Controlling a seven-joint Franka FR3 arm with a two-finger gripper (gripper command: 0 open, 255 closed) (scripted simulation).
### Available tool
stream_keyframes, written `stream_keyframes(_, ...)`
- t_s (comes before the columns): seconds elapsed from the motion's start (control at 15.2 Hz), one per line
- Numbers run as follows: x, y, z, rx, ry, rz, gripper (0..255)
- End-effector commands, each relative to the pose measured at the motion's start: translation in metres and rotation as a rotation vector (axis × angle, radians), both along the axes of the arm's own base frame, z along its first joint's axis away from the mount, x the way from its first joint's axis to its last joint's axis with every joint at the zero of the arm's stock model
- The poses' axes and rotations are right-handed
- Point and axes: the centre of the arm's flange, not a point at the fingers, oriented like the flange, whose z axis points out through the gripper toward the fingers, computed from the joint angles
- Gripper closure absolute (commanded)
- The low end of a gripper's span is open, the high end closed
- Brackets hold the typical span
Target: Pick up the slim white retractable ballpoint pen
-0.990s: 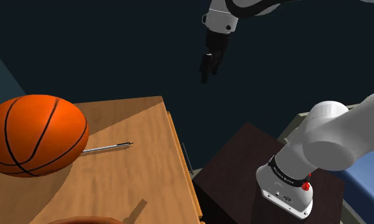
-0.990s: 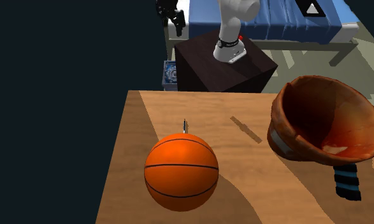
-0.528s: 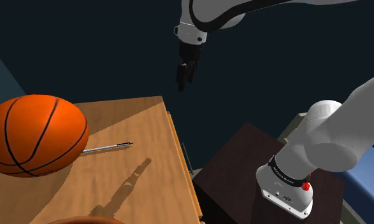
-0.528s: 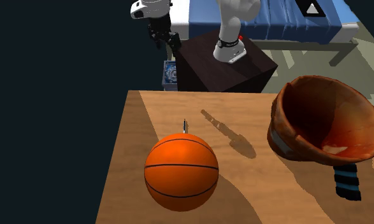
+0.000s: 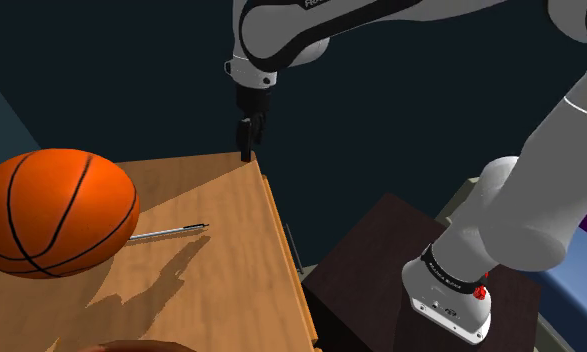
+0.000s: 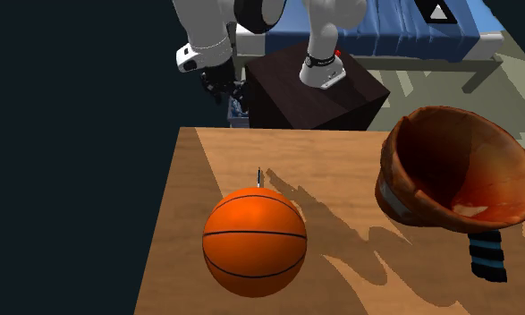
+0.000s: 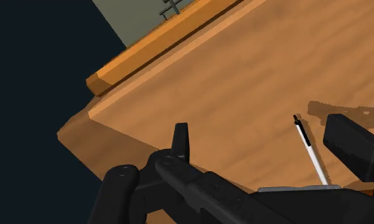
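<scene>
The wooden table [image 5: 231, 200] carries all the things. The white arm [image 5: 541, 200] rises from the dark stand [image 5: 371, 270] and bends over the table's far corner. The second exterior view adds a blue bed [image 6: 376, 31] behind the stand and a brown bowl [image 6: 457, 174] on the table at that view's right. An orange ball [image 5: 56, 212] sits at the shoulder view's left. The pen [image 5: 169, 232], thin and white with a dark tip, lies flat on the table with one end at the foot of the ball. In the second exterior view the ball covers most of the pen, and just the tip sticks out behind it. The gripper [image 5: 247, 143] hangs above the table's corner, well apart from the pen. In the wrist view its fingers [image 7: 180, 139] stand wide apart and clasp nothing. The pen lies on the wood between them, nearer to one finger and not touched.
</scene>
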Motion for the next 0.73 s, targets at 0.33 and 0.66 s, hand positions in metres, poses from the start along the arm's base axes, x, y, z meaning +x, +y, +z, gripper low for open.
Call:
stream_keyframes(0.33, 0.038, 0.076, -0.038, 0.044, 0.009, 0.156, 0)
stream_keyframes(0.66, 0.057, 0.134, -0.062, 0.075, 0.016, 0.267, 0)
